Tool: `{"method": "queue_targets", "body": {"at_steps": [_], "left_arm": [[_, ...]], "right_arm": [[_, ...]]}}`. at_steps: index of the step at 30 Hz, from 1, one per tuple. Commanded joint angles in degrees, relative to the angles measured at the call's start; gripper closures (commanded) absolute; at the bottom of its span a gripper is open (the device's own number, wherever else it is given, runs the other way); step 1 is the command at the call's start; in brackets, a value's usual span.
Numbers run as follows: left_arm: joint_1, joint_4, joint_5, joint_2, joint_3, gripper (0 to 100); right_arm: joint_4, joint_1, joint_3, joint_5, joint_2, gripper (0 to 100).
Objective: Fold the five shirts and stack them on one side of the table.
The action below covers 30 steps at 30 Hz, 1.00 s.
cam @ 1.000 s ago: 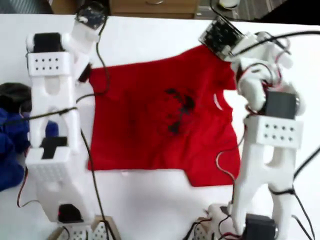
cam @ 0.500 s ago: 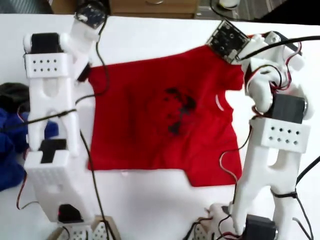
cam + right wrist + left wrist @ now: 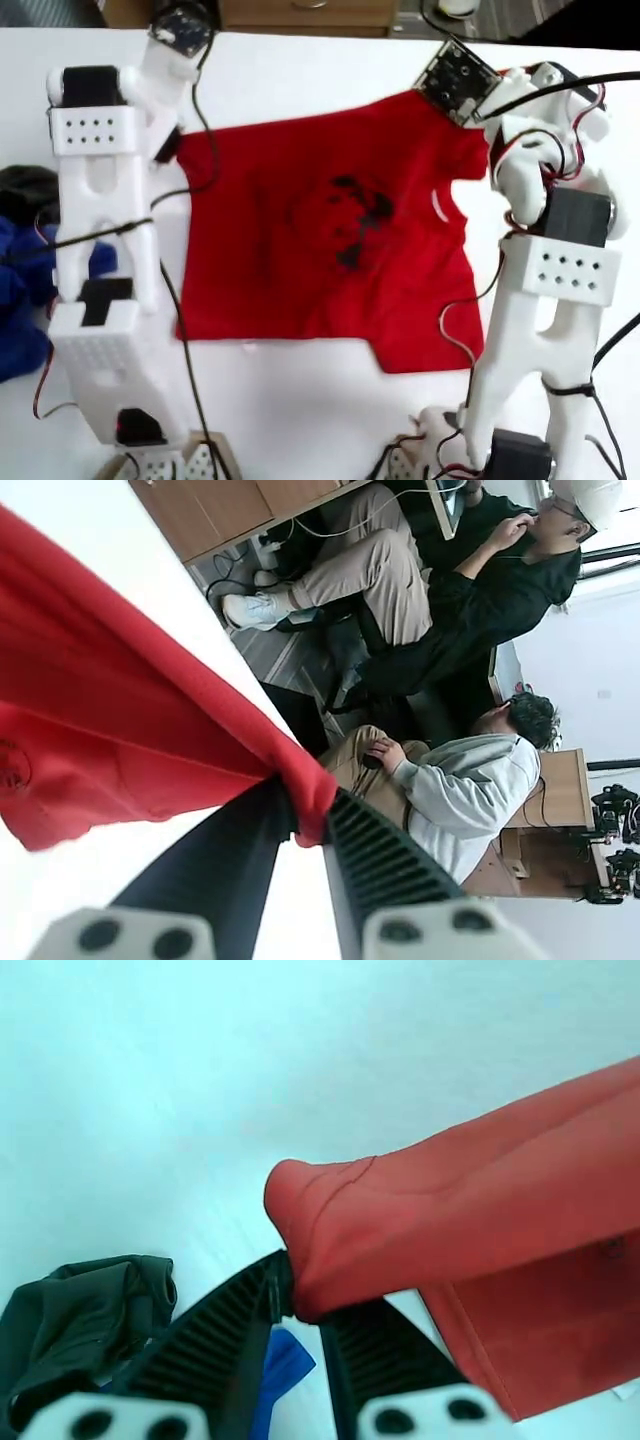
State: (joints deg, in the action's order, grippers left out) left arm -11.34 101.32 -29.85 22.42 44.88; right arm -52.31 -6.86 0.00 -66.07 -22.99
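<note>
Left gripper [image 3: 300, 1295] clamps hem corner of red shirt [image 3: 330, 240]; right gripper [image 3: 310, 815] clamps its sleeve. Shirt lies partly on table [image 3: 300, 60], far edge held up between both grippers. Risk: uneven pull slips thin pinch, edge drops, fold skews; blue cloth [image 3: 20, 300] beside left gripper may snag.

Bare bench [image 3: 310, 65] open along upper centre; blue clothing pile [image 3: 20, 300] and dark garment [image 3: 25, 190] block the left edge.
</note>
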Motion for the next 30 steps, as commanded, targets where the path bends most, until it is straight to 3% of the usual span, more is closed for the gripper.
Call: {"method": "queue_targets", "body": {"at_steps": [1,10,19,25,30], "left_arm": [[-2.0,1.0,-0.3,-4.8,5.3,97],[-6.7,1.0,-0.3,-25.6,3.6,97],[-5.5,0.5,-0.8,-48.4,-18.5,97],[-8.1,-3.8,-0.8,-49.8,-30.5,97],[-11.3,-10.0,-1.5,-49.6,-37.3,97]], "right_arm": [[1.2,-1.4,-4.9,2.0,-5.2,97.7],[0.9,-1.5,-6.9,2.4,-19.7,97.7],[-4.4,1.5,-3.1,5.7,-24.5,97.7],[-7.9,3.5,11.0,34.6,-11.7,97.7],[-11.5,14.4,13.1,43.7,10.2,97.4]]}}
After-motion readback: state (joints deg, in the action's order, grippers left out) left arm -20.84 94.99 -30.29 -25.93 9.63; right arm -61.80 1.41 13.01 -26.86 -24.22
